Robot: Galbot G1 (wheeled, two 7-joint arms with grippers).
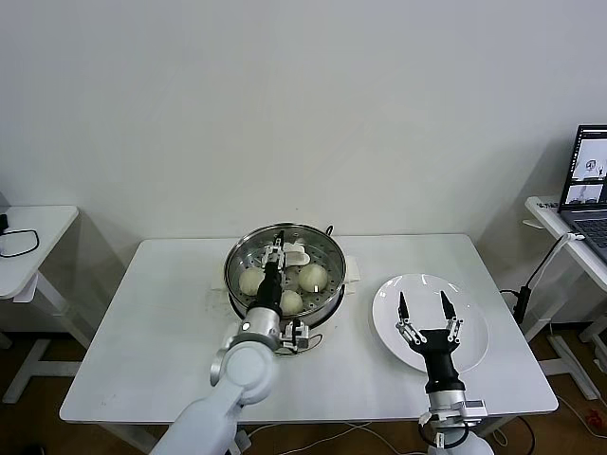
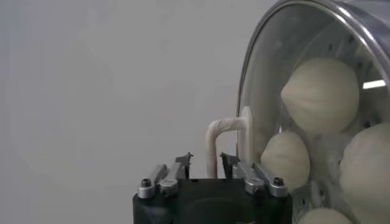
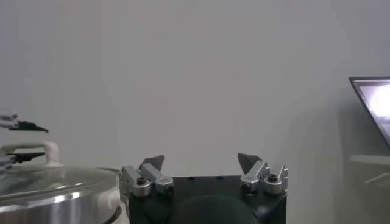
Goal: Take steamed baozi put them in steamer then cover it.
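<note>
The steamer [image 1: 339, 275] stands at the middle back of the table with the round glass lid [image 2: 268, 73] lying on it. Three baozi show in the head view [image 1: 251, 281] [image 1: 313, 277] [image 1: 291, 301]; through the glass the left wrist view shows several [image 2: 320, 94]. My left gripper [image 1: 277, 245] reaches over the pot, its fingers open on either side of the lid's white handle [image 2: 222, 126], with gaps on both sides. My right gripper [image 1: 424, 305] is open and empty above the flat white plate [image 1: 474, 327].
The white table [image 1: 142, 332] holds only the pot and the plate. A side table with a laptop [image 1: 590, 171] stands at the right, and another side table [image 1: 28, 237] with a cable at the left. A wall is behind.
</note>
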